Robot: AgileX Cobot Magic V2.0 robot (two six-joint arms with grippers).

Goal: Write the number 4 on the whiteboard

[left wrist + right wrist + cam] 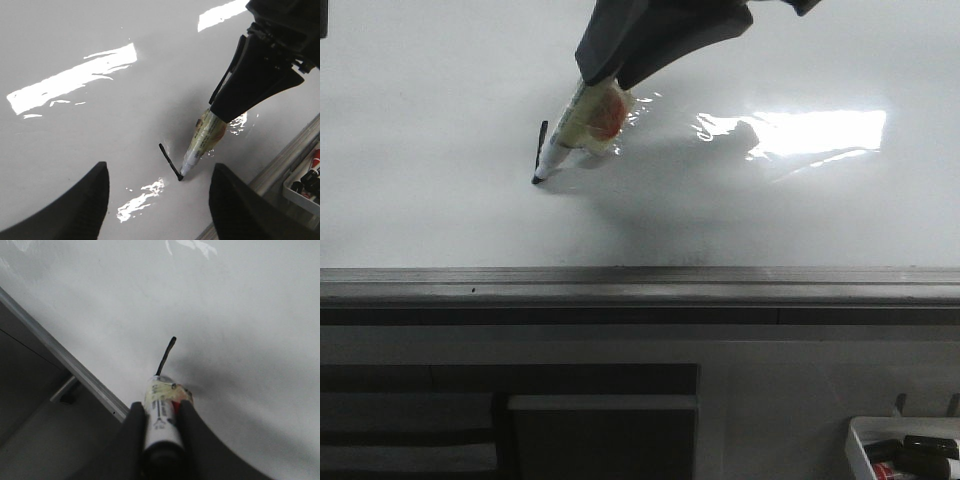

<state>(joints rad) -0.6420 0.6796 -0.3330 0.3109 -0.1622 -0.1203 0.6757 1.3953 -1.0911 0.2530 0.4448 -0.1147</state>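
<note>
The whiteboard [440, 120] lies flat, glossy white, with a grey metal rail [640, 285] along its near edge. My right gripper [605, 80] is shut on a white marker [570, 130] wrapped in yellowish tape, tilted, tip touching the board. One short black stroke [540, 145] runs up from the tip; only this first line of the number 4 shows. The stroke [170, 162] and marker [202, 140] also show in the left wrist view, and the stroke [166, 356] and marker [161, 420] in the right wrist view. My left gripper [159, 200] is open and empty, hovering above the board near the stroke.
A bright glare patch [820, 130] lies on the board to the right. A small white tray of markers [905, 450] sits below the rail at the lower right and shows in the left wrist view [307, 180]. Dark panels [600, 430] lie below the rail.
</note>
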